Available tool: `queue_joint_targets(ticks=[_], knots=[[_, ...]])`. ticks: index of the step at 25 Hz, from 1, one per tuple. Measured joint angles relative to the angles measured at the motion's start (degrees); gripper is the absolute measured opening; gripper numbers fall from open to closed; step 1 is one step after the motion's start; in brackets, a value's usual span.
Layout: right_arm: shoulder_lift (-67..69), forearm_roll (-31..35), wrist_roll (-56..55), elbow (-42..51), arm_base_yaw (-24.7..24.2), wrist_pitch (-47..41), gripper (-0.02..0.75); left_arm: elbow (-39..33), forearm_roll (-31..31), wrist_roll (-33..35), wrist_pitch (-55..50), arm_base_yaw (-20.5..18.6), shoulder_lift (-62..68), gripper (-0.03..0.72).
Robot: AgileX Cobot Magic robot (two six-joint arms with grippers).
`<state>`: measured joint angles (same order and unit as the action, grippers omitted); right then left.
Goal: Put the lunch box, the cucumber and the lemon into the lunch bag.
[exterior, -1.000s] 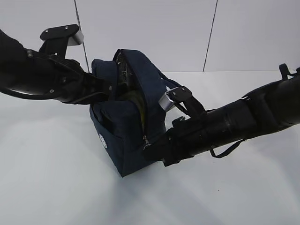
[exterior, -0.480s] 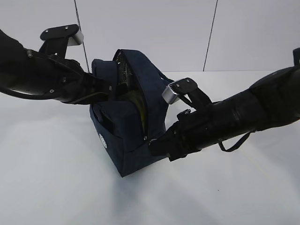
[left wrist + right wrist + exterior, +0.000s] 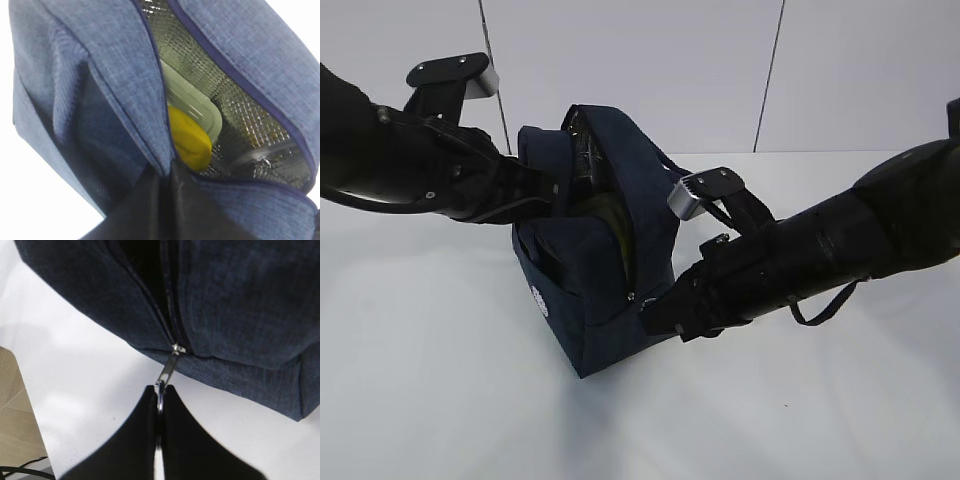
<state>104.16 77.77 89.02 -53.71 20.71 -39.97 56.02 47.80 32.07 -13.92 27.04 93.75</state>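
- White table [image 3: 440, 400]: the lunch bag and both arms are seen above it; a strip of wood-look floor is visible past the table edge in the right wrist view.
- Lunch bag [image 3: 590, 290]: navy fabric, stood on the table at centre, tilted, mouth partly unzipped. A round white logo [image 3: 539, 300] is seen on the front face. Silver quilted lining [image 3: 235, 115] is exposed inside.
- Left arm: reached in from the left, left gripper [image 3: 167, 200] pressed against the bag's upper left edge. Fingers are seen together, with a fold of bag fabric pinched at the mouth corner.
- Right arm: reached in from the right, low beside the bag's lower right corner. Right gripper [image 3: 159, 402] fingers are clamped together on the metal ring pull [image 3: 161, 390] of the zipper; the slider [image 3: 177, 348] sits near the bottom end of the zip line [image 3: 160, 305].
- Lunch box [image 3: 192, 102]: pale green lid visible, lying inside the bag against the lining.
- Lemon [image 3: 189, 140]: yellow, inside the bag, touching the lunch box edge, just under the mouth.
- Cucumber: cannot be made out with certainty in any view.
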Motion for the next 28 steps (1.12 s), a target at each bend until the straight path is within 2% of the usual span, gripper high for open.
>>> queue_joint_targets(ticks=[28], knots=[[-2.8, -1.4, -0.4, -6.0, 0.0, -1.7, 0.008, 0.0, 2.4, 0.0, 0.6, 0.0, 0.0, -0.006]])
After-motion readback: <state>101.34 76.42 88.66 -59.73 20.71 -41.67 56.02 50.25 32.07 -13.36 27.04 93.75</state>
